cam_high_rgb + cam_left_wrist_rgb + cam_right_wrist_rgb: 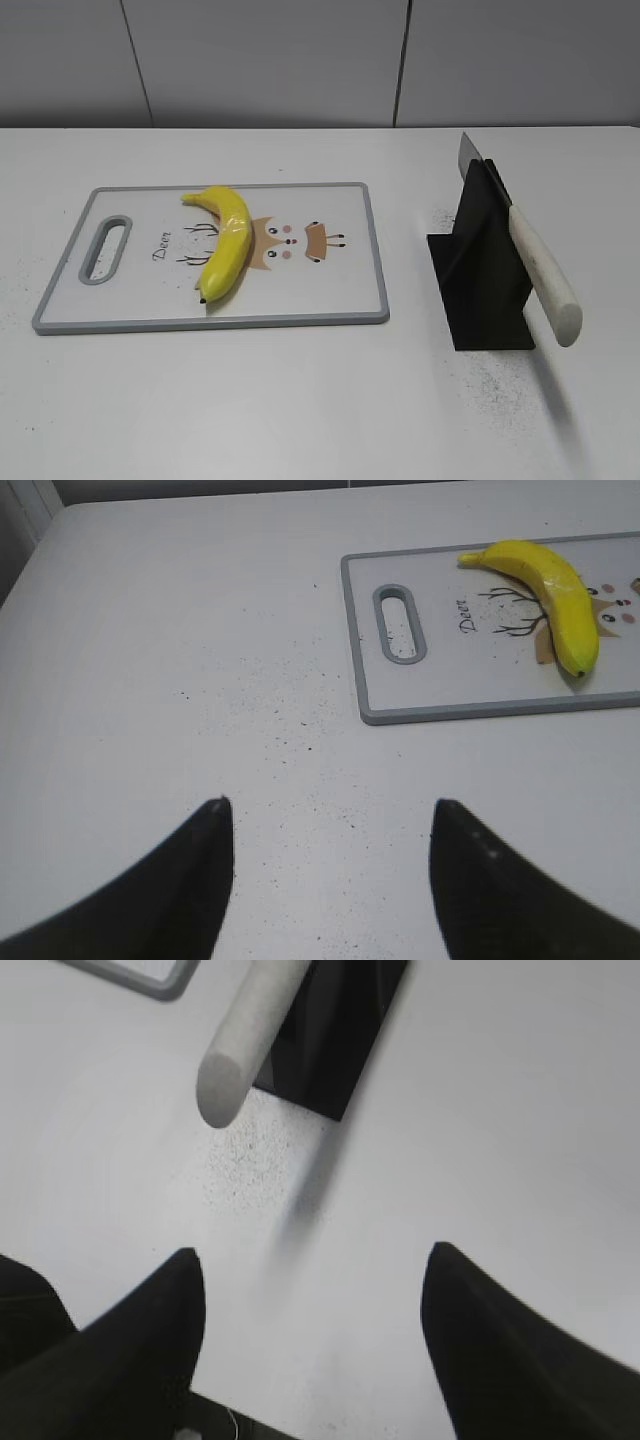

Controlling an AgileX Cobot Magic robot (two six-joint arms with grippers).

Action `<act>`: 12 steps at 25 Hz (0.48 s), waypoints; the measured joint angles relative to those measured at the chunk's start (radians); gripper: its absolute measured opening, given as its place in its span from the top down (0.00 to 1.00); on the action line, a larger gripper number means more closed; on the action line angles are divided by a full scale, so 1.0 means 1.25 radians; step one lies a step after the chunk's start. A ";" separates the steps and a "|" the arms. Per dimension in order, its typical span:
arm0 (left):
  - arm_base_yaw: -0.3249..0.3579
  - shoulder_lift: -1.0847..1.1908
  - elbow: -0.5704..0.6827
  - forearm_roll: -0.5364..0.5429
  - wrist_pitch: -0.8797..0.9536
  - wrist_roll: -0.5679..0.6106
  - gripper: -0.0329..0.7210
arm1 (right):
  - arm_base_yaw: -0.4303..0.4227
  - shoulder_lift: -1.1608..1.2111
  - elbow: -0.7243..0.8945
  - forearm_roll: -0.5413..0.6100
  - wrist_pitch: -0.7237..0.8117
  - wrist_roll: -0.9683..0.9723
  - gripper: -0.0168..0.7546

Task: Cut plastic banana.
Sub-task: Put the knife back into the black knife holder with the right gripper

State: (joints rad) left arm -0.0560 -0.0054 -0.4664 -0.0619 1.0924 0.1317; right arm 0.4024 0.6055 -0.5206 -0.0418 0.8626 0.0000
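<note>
My left gripper (pixel 325 825) is wide open with nothing in it. It hangs over the bare white table (pixel 170 660), well apart from the board. My right gripper (pixel 310 1280) is wide open too, and empty. Just past it I see the round end of the knife handle (pixel 245 1040) poking toward me.

The knife (pixel 535 262) leans in a black stand (pixel 480 275), handle down and out, blade up. Here is what could go wrong — the handle looks smooth and round, so I think it might slip or twist if I pinch it near the tip. If I bump the stand, I think the knife could tip out. And the banana is not held, so I think it may roll or scoot when the blade pushes on it.

Farther off is the cutting board (pixel 350 300) with a little deer picture. The plastic banana (pixel 228 245) lies on it, near the middle. It is shiny yellow and curved — one end has a small dark tip, the other a short stem. It is still in one piece.
</note>
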 joint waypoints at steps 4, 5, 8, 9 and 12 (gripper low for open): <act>0.000 0.000 0.000 0.000 0.000 0.000 0.21 | 0.000 -0.086 0.001 0.000 0.000 0.000 0.31; 0.000 0.000 0.000 0.000 0.000 0.000 0.22 | 0.000 -0.104 0.001 0.000 0.003 0.000 0.31; 0.000 0.000 0.000 0.000 0.000 0.000 0.22 | 0.000 -0.154 -0.002 -0.001 0.024 0.000 0.31; 0.000 0.000 0.000 0.000 0.000 0.000 0.22 | 0.000 -0.168 -0.003 -0.001 0.034 0.000 0.31; 0.000 0.000 0.000 0.000 0.000 0.000 0.22 | 0.000 -0.198 -0.003 -0.001 0.071 0.000 0.31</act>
State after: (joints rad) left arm -0.0560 -0.0054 -0.4664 -0.0619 1.0924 0.1317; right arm 0.4024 0.3586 -0.5247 -0.0427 0.9509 0.0000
